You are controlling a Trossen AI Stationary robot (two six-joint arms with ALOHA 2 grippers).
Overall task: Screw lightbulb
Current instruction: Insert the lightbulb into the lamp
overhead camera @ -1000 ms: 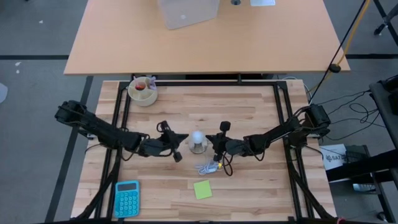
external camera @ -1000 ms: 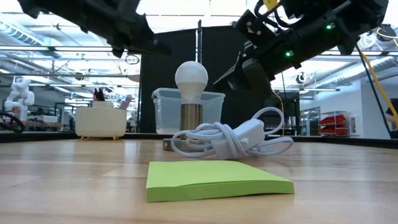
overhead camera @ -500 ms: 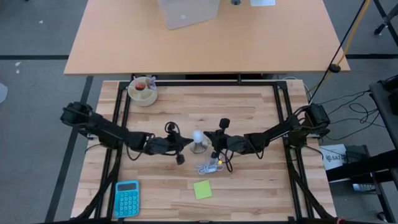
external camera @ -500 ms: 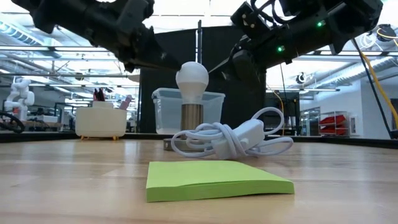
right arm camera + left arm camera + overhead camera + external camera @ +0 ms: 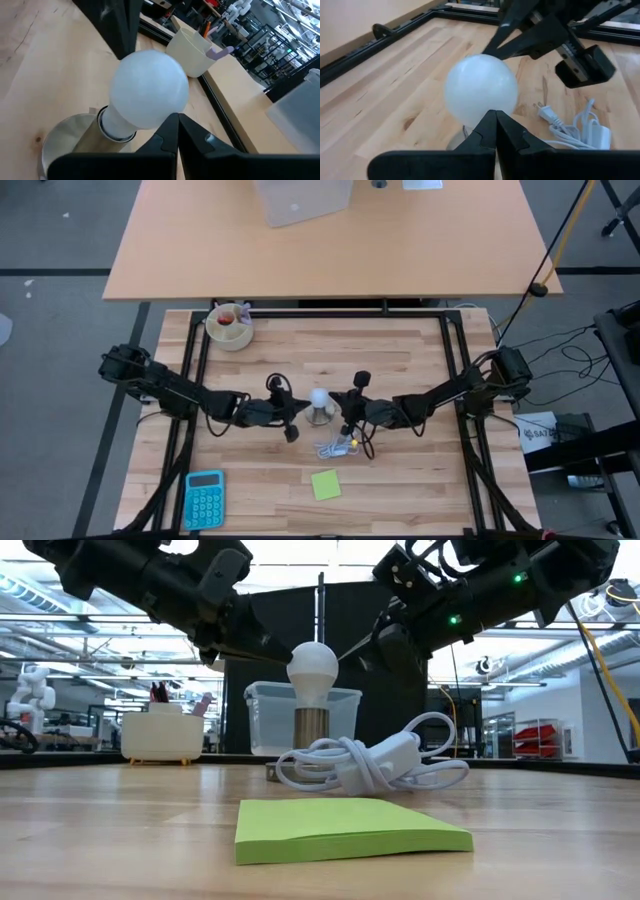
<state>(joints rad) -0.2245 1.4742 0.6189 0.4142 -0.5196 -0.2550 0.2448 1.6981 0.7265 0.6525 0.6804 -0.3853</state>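
Observation:
The white lightbulb stands with its base in the grey metal socket on the wooden table, globe up. My left gripper is shut, its tip against the side of the globe facing the table's left. My right gripper is also shut and meets the globe from the table's right. In the low view the two dark tips flank the globe just above its middle. My left gripper presses its shut fingertips against the globe's left side, coming nearly level from the table's left and slanting slightly down. The bulb stays in the socket. My right gripper sets its shut fingertips against the globe's right side, nearly level from the table's right. Nothing is pinched between its fingers.
A coiled white cable lies just in front of the socket. A green pad of sticky notes and a blue calculator lie near the front edge. A cream cup with pens stands at the far left corner.
My left gripper has come down and moved toward the table's right, from above and left of the bulb to the globe's left side, staying shut. My right gripper has kept its place at the globe's right side.

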